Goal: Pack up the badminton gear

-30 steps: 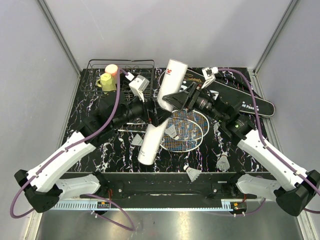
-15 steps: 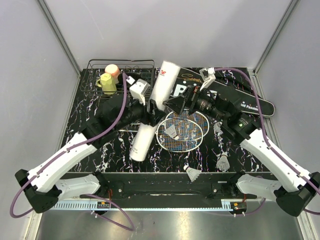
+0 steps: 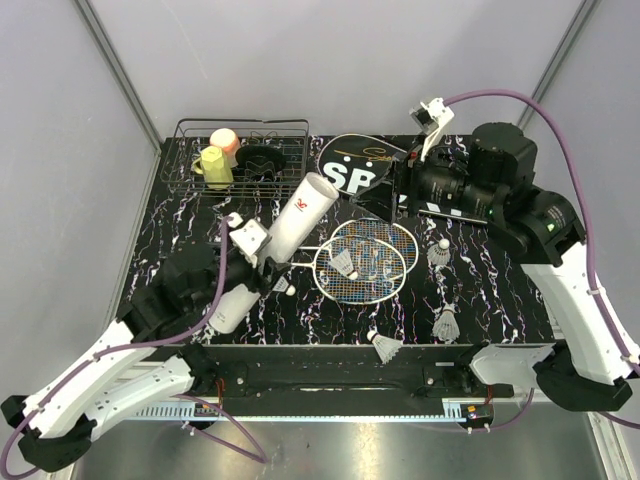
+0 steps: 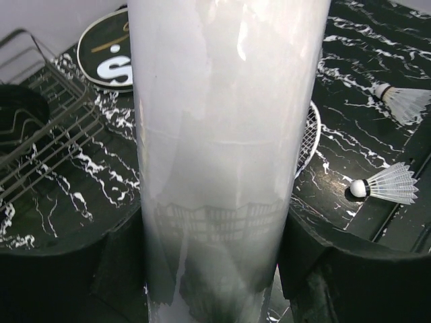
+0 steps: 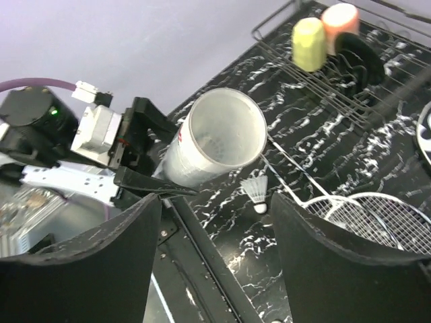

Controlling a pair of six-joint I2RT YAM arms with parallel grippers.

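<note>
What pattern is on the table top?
The table is black with white, marble-like streaks. The top external view shows it best.

Black marbled table (image 3: 165, 228), pale grey walls (image 3: 330, 50)

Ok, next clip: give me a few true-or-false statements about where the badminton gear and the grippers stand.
1. The left gripper grips the white tube. True.
2. A shuttlecock lies on the racket strings. True.
3. The right gripper holds a racket. False: its jaws stand open and empty.
4. The yellow cup lies outside the basket. False: it is in the basket, beside the pink cup.
5. The white tube's far end is capped. False: that end is open.
</note>
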